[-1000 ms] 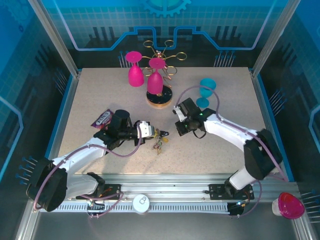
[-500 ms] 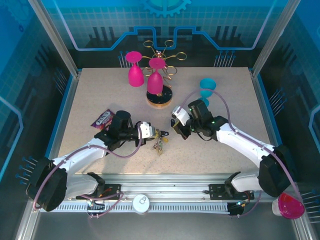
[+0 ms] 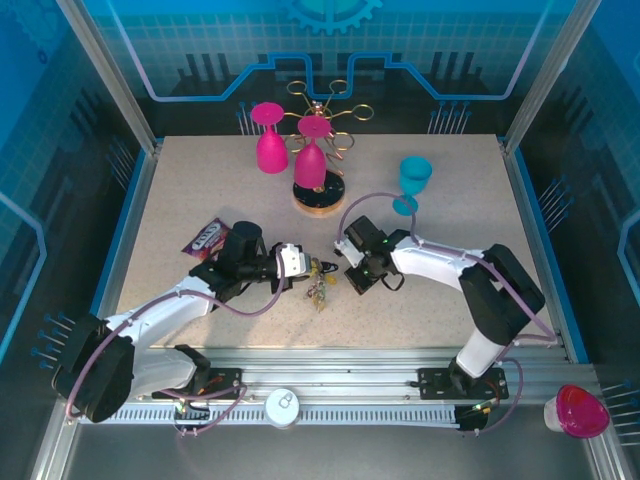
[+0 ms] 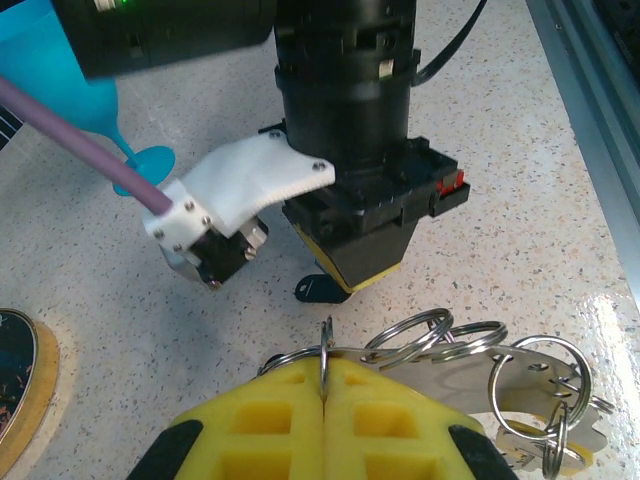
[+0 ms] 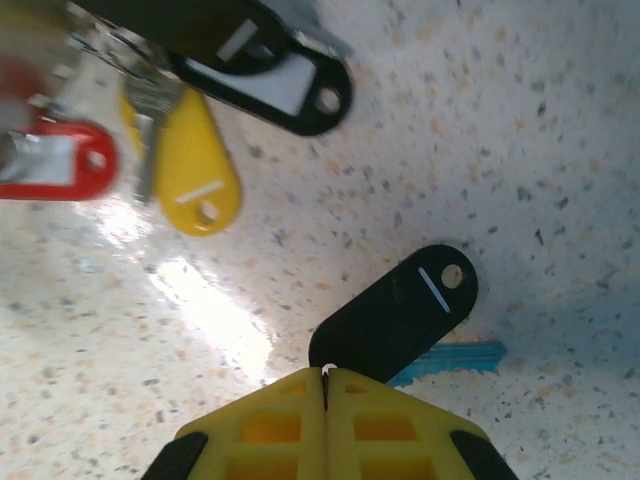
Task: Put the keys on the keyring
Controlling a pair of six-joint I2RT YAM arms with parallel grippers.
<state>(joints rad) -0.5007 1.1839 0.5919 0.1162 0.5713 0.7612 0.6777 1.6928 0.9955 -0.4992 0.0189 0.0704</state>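
Gripping is tight on both sides: keyring (image 4: pixel 324 345) pinched in left pincer (image 4: pixel 323 378) at counter (image 3: pixel 430 290) centre; black-tagged key (image 5: pixel 395 310) clamped, seemingly by tag edge, in right pincer (image 5: pixel 326 380). Key may be twisted loose during threading.

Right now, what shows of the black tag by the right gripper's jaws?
The black tag is a glossy, plastic-looking oval with a round hole and a white mark at its far end. It lies on the speckled table, its near end at the tips of the right gripper, whose jaws are shut.
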